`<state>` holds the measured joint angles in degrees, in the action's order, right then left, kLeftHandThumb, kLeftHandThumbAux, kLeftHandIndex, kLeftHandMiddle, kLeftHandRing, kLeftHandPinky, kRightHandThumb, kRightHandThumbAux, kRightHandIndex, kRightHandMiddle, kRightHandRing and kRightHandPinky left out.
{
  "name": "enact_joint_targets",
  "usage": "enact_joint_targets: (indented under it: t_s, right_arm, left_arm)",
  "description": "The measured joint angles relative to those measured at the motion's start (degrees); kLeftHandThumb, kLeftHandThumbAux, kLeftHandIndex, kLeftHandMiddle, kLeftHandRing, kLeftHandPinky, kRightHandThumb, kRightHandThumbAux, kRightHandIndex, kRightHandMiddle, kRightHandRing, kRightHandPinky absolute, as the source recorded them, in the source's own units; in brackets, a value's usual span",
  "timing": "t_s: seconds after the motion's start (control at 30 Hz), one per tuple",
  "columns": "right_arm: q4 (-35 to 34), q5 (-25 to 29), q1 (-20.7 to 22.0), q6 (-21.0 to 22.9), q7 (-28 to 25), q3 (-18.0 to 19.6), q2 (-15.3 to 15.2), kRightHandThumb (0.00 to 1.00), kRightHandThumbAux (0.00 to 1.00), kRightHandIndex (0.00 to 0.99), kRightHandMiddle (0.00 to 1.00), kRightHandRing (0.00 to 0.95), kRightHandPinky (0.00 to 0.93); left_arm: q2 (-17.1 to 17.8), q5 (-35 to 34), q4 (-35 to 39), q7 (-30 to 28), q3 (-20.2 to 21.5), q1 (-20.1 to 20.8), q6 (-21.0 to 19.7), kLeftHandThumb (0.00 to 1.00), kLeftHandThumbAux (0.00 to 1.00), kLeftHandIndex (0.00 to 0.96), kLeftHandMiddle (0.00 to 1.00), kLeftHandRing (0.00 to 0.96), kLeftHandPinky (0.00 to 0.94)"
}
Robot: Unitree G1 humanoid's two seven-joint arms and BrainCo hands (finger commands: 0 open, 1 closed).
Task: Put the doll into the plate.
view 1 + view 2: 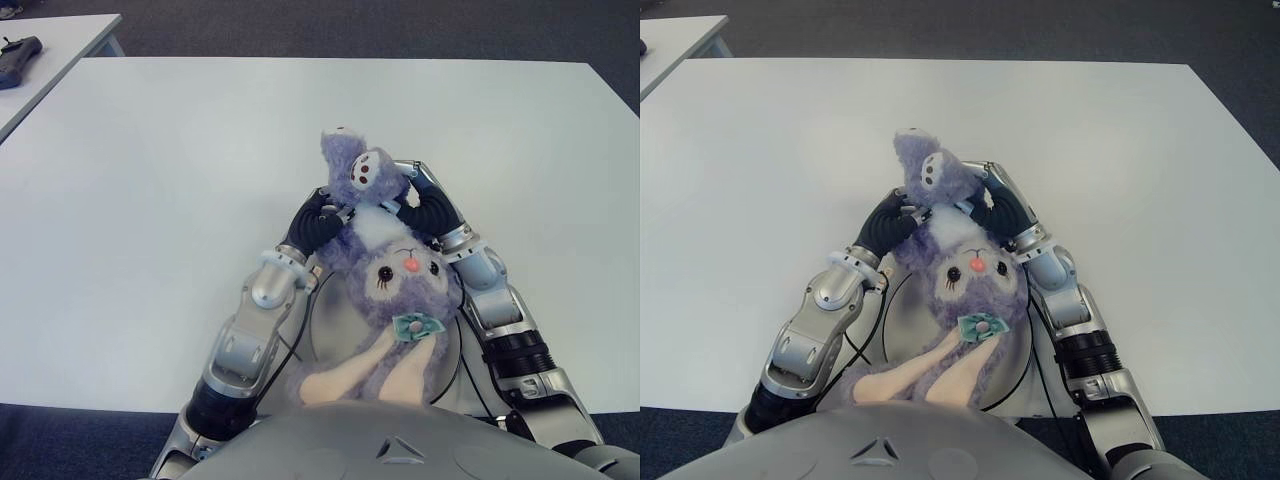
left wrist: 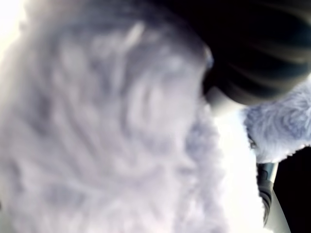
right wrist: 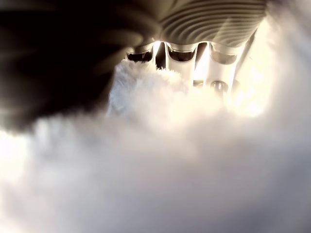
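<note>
Left hand [image 1: 318, 226] is clamped on the doll [image 1: 385, 275], dark fingers curled into the fur at the doll's left side, just below its raised feet. Right hand [image 1: 425, 210] mirrors it on the other side, fingers wrapped into the plush too. Both wrist views are filled w/ fur pressed up against the palms, so the grip is tight on both sides.

The doll is a purple bunny, upside down from the robot's view: feet point toward the far edge of the desk [image 1: 150, 200], face w/ pink nose turned up, long ears w/ peach lining trailing back to the near edge by the robot's body. A teal bow sits at the base of the ears.

Its head & ears lie over the plate [image 1: 328, 330], a white round dish at the near edge, mid-desk, between the two forearms. Cannot tell if the doll's body touches the plate.

Off the far left corner, a second table [image 1: 60, 40] carries a dark device [image 1: 18, 57].
</note>
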<state>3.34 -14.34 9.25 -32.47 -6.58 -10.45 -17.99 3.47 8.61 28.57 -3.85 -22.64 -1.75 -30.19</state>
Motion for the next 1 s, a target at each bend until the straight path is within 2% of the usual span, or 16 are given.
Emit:
enact_joint_targets:
  t_s: [0.27, 0.3, 0.33, 0.37, 0.4, 0.43, 0.47, 0.5, 0.53, 0.57, 0.6, 0.63, 0.67, 0.73, 0.77, 1.0]
  right_arm:
    - [1.8, 5.0, 0.5, 0.0, -2.4, -0.2, 0.8, 0.678, 0.728, 0.433, 0.830, 0.840, 0.814]
    - [1.9, 5.5, 0.5, 0.0, -2.6, -0.2, 0.9, 0.677, 0.728, 0.431, 0.805, 0.811, 0.786]
    - [2.1, 5.7, 0.6, 0.0, -2.7, -0.2, 1.0, 0.676, 0.729, 0.429, 0.786, 0.788, 0.762]
    - [2.5, 6.0, 0.7, 0.0, -2.8, -0.2, 1.1, 0.675, 0.729, 0.426, 0.771, 0.772, 0.746]
    - [2.9, 6.3, 0.9, 0.0, -2.9, -0.2, 1.2, 0.675, 0.729, 0.425, 0.767, 0.768, 0.741]
    - [3.3, 6.6, 1.0, 0.0, -3.0, -0.1, 1.3, 0.675, 0.729, 0.425, 0.766, 0.768, 0.740]
    - [3.6, 6.7, 1.1, 0.0, -3.0, -0.1, 1.4, 0.672, 0.731, 0.419, 0.736, 0.723, 0.692]
    - [4.0, 6.8, 1.2, 0.0, -3.1, -0.1, 1.5, 0.671, 0.731, 0.418, 0.730, 0.715, 0.683]
    - [4.4, 6.8, 1.3, -0.1, -3.1, -0.1, 1.6, 0.670, 0.732, 0.415, 0.709, 0.697, 0.681]
    - [4.8, 6.8, 1.5, -0.2, -3.1, -0.1, 1.7, 0.208, 0.648, 0.356, 0.628, 0.627, 0.597]
    - [5.3, 6.8, 1.6, -0.3, -3.1, -0.1, 1.8, 0.124, 0.635, 0.346, 0.613, 0.615, 0.582]
    - [5.6, 6.8, 1.8, -0.3, -3.0, -0.1, 1.9, 0.063, 0.621, 0.323, 0.561, 0.563, 0.529]
    - [5.9, 6.8, 1.9, -0.3, -3.0, -0.1, 2.0, 0.049, 0.617, 0.317, 0.547, 0.550, 0.515]
    - [6.3, 6.7, 2.1, -0.3, -3.0, -0.1, 2.2, 0.047, 0.609, 0.278, 0.465, 0.464, 0.423]
    - [6.3, 6.6, 2.1, -0.3, -3.0, -0.1, 2.2, 0.044, 0.600, 0.231, 0.394, 0.388, 0.345]
    - [2.7, 6.9, 1.7, 4.0, -4.6, -0.1, 1.9, 0.035, 0.579, 0.171, 0.321, 0.327, 0.298]
  left_arm:
    - [-2.3, -0.2, -0.7, 1.3, 0.4, -1.2, 0.7, 0.677, 0.721, 0.421, 0.652, 0.670, 0.615]
    - [-2.6, -0.2, -0.8, 1.6, 0.4, -1.5, 0.8, 0.671, 0.725, 0.409, 0.454, 0.461, 0.436]
    - [-2.9, -0.2, -0.8, 2.0, 0.4, -1.7, 1.1, 0.667, 0.728, 0.401, 0.300, 0.298, 0.294]
    - [-3.2, -0.2, -1.0, 2.4, 0.4, -2.0, 1.5, 0.178, 0.699, 0.188, 0.183, 0.157, 0.157]
    - [-3.3, -0.1, -1.1, 2.6, 0.4, -2.1, 1.8, 0.044, 0.694, 0.134, 0.153, 0.121, 0.121]
    - [-3.3, -0.1, -1.3, 2.9, 0.5, -2.3, 2.2, 0.022, 0.694, 0.125, 0.147, 0.115, 0.115]
    - [-3.3, -0.1, -1.5, 3.1, 0.5, -2.4, 2.6, 0.005, 0.676, 0.061, 0.122, 0.091, 0.061]
    - [-3.3, 0.0, -1.7, 3.5, 0.6, -2.7, 3.3, 0.002, 0.672, 0.050, 0.117, 0.087, 0.051]
    - [-3.4, 0.2, -1.9, 3.9, 0.6, -3.0, 4.0, 0.000, 0.653, 0.026, 0.106, 0.084, 0.082]
    - [-3.4, 0.4, -2.2, 4.3, 0.7, -3.3, 4.9, 0.000, 0.628, 0.006, 0.090, 0.074, 0.063]
    - [-3.4, 0.5, -2.5, 4.7, 0.7, -3.6, 6.1, 0.000, 0.623, 0.003, 0.088, 0.072, 0.060]
    - [-3.4, 0.5, -3.0, 5.1, 0.8, -3.9, 7.4, 0.000, 0.611, 0.000, 0.078, 0.063, 0.047]
    - [-3.4, 0.5, -3.5, 5.4, 0.8, -4.2, 8.8, 0.000, 0.608, 0.000, 0.075, 0.060, 0.043]
    - [-3.4, 0.6, -4.5, 5.8, 0.9, -4.5, 10.9, 0.000, 0.588, 0.000, 0.056, 0.040, 0.012]
    - [-3.4, 0.6, -5.0, 6.0, 0.9, -4.6, 11.9, 0.000, 0.565, 0.000, 0.030, 0.010, 0.002]
    - [-3.2, 0.9, -7.9, 6.1, 0.9, -5.2, 18.1, 0.000, 0.531, 0.000, 0.000, 0.000, 0.000]
